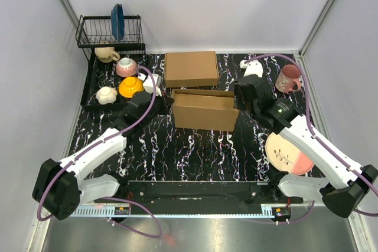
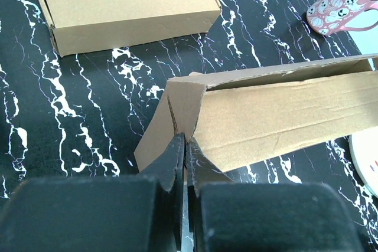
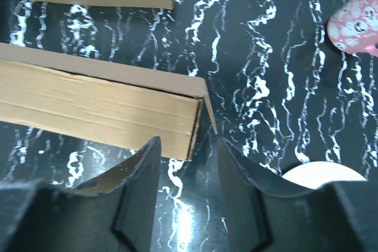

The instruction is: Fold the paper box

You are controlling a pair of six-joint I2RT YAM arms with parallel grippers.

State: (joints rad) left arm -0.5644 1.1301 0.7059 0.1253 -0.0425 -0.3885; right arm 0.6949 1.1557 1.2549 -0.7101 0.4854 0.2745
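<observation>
The paper box of brown cardboard stands in the middle of the table, its lid panel partly raised. My left gripper is at its left end. In the left wrist view that gripper is shut, its tips pinched on the lower edge of the box's end flap at the corner. My right gripper is at the box's right end. In the right wrist view it stands open with nothing between its fingers, and the box's right-end corner lies just beyond the gap.
A neatly formed brown box lies right behind the paper box. A pink mug sits at the back right, a plate near the right arm. The dish rack, cups and an orange bowl crowd the back left.
</observation>
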